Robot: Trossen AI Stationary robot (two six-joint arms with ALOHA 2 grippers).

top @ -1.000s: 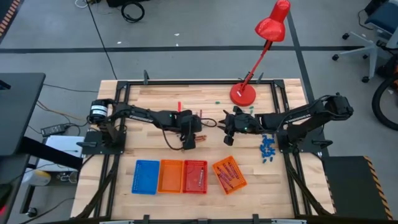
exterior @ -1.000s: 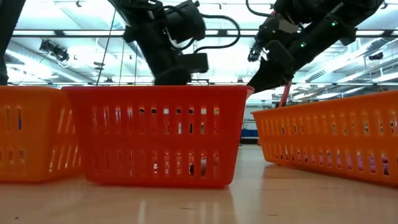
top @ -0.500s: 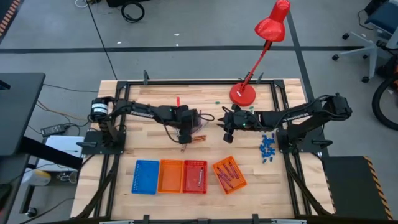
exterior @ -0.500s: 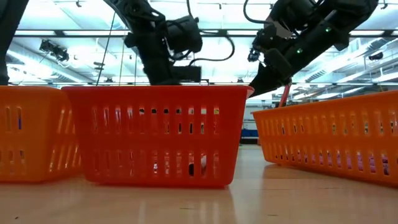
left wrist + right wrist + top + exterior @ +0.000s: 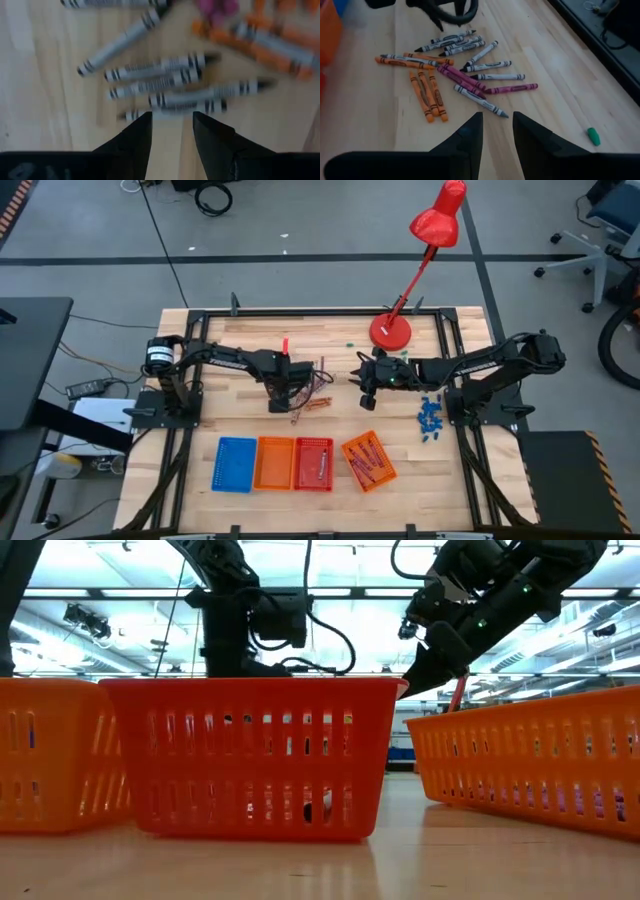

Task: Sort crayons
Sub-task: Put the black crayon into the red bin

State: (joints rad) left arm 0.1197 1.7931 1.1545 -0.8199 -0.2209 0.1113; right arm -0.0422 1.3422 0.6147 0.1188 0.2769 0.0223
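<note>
Little lettering here can be read. The grey crayons point(image 5: 160, 67) lying on the worktop point(image 5: 35, 100) carry paper wrappers with dark bands and a line of print along each, but in the left wrist view that print is only a smear. In the right wrist view the orange crayons point(image 5: 422, 92) and purple crayons point(image 5: 462, 77) show the same dark marks on their wrappers, far too small to make out. The left arm point(image 5: 225, 360) has a short pale marking along its upper link in the high view, and that too cannot be made out.
</note>
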